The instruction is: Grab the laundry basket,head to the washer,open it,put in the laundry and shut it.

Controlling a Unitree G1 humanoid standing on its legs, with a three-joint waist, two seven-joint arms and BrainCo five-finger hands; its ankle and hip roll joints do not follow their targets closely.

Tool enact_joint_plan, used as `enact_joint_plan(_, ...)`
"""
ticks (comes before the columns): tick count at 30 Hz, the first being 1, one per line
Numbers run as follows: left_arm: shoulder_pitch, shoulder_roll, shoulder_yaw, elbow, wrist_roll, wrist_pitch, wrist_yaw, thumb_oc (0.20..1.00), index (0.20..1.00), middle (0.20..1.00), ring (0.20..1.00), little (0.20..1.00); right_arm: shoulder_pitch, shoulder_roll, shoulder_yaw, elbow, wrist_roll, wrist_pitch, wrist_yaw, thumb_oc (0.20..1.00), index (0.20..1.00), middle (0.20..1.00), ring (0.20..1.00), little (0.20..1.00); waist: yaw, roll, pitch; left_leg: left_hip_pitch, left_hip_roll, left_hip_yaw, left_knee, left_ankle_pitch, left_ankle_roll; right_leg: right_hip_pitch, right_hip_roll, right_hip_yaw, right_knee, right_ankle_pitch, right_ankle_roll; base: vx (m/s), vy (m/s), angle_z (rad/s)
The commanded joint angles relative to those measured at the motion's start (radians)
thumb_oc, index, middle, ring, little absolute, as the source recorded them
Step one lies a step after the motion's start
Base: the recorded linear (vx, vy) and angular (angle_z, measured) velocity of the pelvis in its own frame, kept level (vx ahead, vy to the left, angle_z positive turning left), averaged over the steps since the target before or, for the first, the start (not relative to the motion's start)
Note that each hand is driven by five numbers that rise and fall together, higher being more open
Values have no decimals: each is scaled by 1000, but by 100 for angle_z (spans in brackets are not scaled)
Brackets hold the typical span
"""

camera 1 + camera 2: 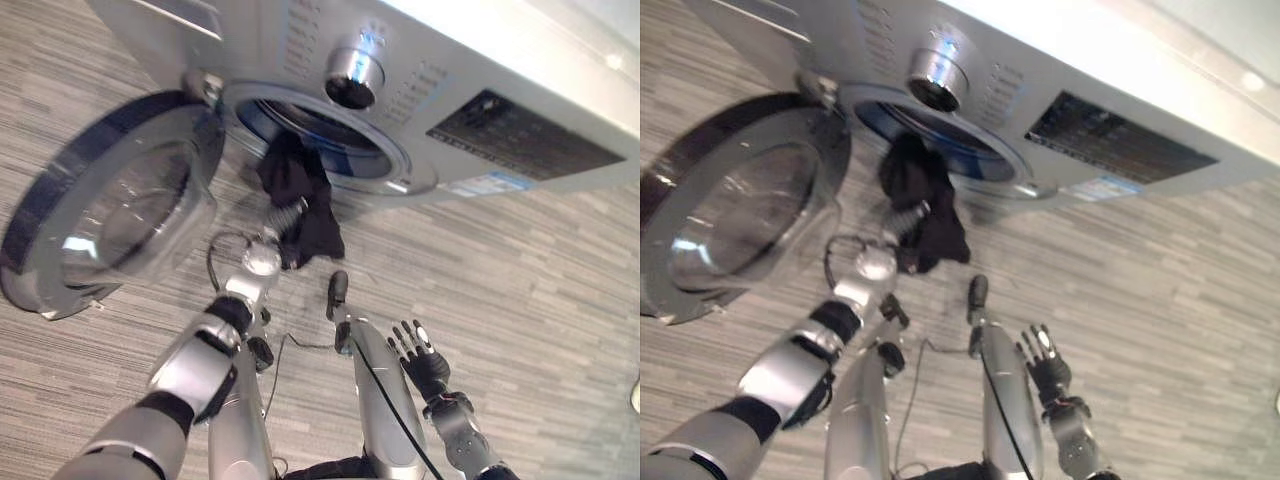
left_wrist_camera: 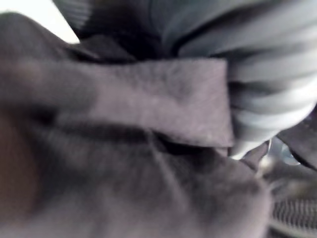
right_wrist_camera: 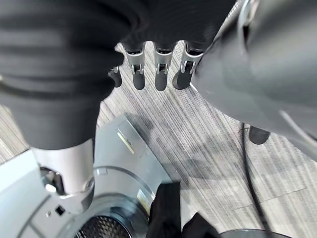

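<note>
Black laundry (image 1: 300, 205) hangs over the lower rim of the washer (image 1: 480, 90) opening, part inside the drum, part draped down toward the wood-grain floor (image 1: 540, 300). Silver fingers of the left hand (image 1: 285, 215) are curled into the cloth, clutching it just at the opening's near edge. To the left, the round glass door (image 1: 110, 200) stands swung wide, its rim close beside the left forearm. Well to the right and nearer, the right hand (image 1: 420, 355) hovers over bare floor with fingers straight and spread, grasping nothing, with open room around it.
</note>
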Motion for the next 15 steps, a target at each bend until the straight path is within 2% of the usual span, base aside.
enact_joint_plan(1,-53,-8,15,-55,-15,-83,33,200,200,200,200,200,88,-8,30,-83,-44,-4,31,1000,1000,1000,1000,1000,-11,37,-35,-120,80,20,65,-24,-90,-32,-29,6,92,-116,39,-8,-24,-8)
enact_joint_plan(2,-53,-8,16,-55,-15,-82,34,200,200,200,200,200,87,-8,30,-84,-44,-4,30,1000,1000,1000,1000,1000,-13,39,-39,-127,80,19,68,-25,-89,-38,-30,6,95,-117,39,-4,-16,-6)
enact_joint_plan(8,-273,113,32,-34,-55,-93,60,200,200,200,200,200,70,-38,25,-89,-79,-10,38,1000,1000,1000,1000,1000,-41,57,-45,-248,98,7,115,-43,-86,-177,-29,42,149,-118,43,9,-4,-2)
enact_joint_plan(9,-340,153,30,-34,-64,-96,62,200,200,200,200,200,61,-50,22,-100,-87,-13,42,1000,1000,1000,1000,1000,-46,62,-46,-276,101,6,133,-49,-83,-205,-26,48,161,-119,45,41,4,-5)
enact_joint_plan(15,-475,171,5,-89,-128,-114,60,200,200,200,200,200,54,-73,23,-119,-111,-9,47,1000,1000,1000,1000,1000,-55,86,-40,-323,106,3,163,-63,-75,-266,-22,67,192,-124,46,36,2,-8)
